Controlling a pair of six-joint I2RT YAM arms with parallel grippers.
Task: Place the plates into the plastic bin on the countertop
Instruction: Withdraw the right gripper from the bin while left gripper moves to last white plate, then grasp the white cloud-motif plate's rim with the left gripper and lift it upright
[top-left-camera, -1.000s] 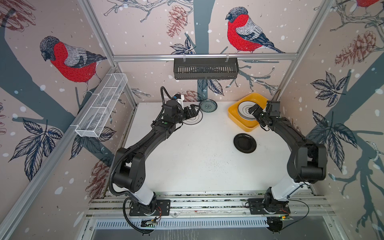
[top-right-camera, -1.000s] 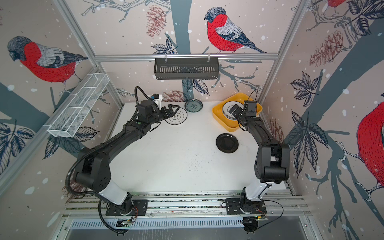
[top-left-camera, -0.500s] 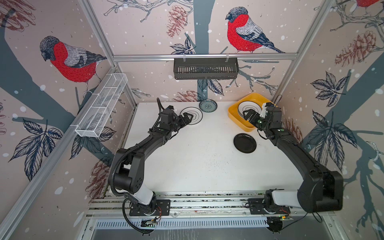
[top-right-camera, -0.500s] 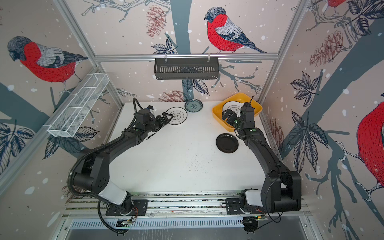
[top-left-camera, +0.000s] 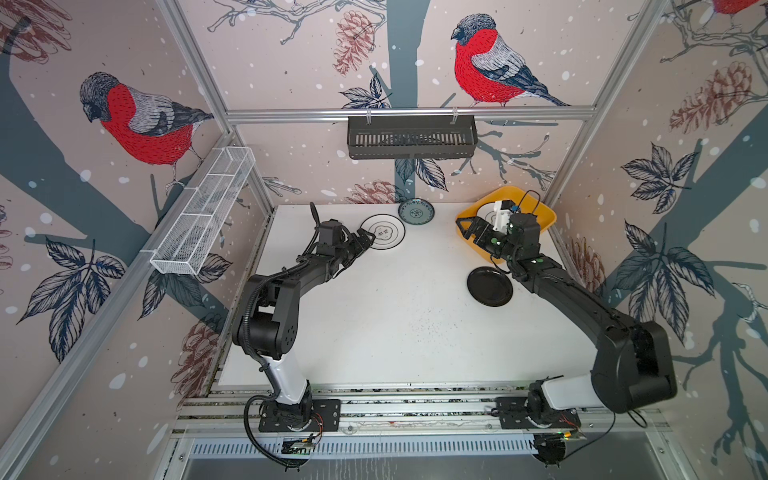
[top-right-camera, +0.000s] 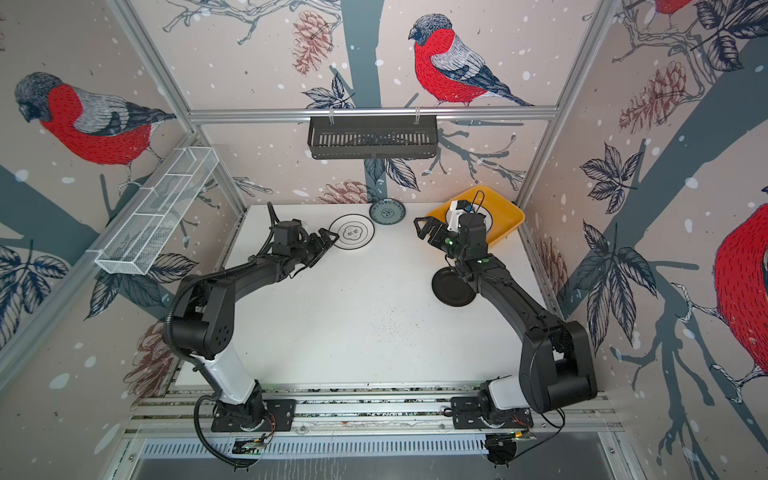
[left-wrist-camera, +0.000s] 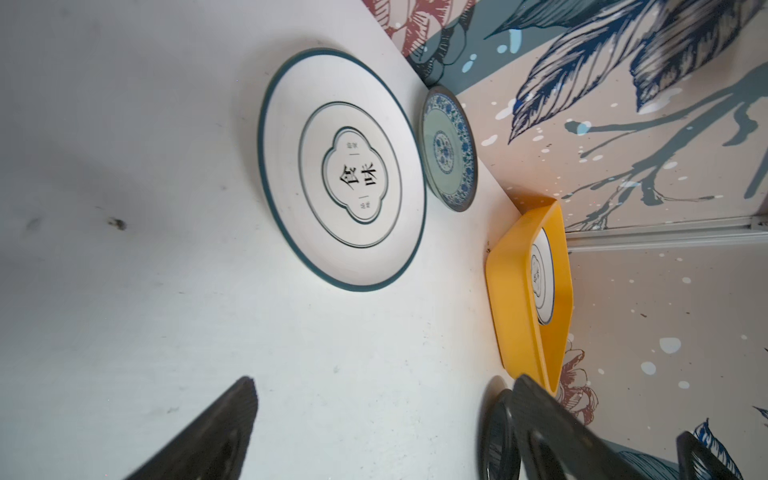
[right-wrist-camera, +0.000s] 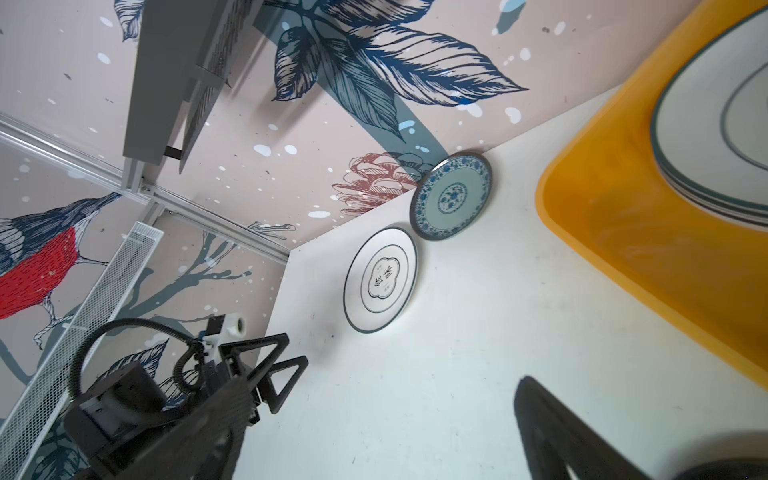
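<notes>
**Plates in the plastic bin (top-left-camera: 543, 214).** A stack of white plates (right-wrist-camera: 706, 137) with thin dark rims lies flat inside it (the number in the stack cannot be told). Three more plates lie outside the bin on the countertop (top-left-camera: 395, 324):

1. Black plate (top-left-camera: 486, 286): flat, just beside the bin, on the side facing the arm bases.
2. Teal patterned plate (top-left-camera: 416, 212): flat, near the bin on the side facing the left arm, close against the back wall.
3. White thin-rimmed plate (top-left-camera: 382, 232): flat, on that same side, farther from the bin than the teal plate and just beside it.

**Right gripper (top-left-camera: 469, 232).** It hangs over the bin's corner nearest the teal plate. The jaws are spread wide with nothing between them. The black plate lies behind the fingertips, partly under the wrist.

**Left gripper (top-left-camera: 368, 240).** It hovers above the countertop, short of the rim of the white thin-rimmed plate, on the side away from the bin. The jaws stand wide apart and grip nothing. The plate lies ahead of the fingertips.
</notes>
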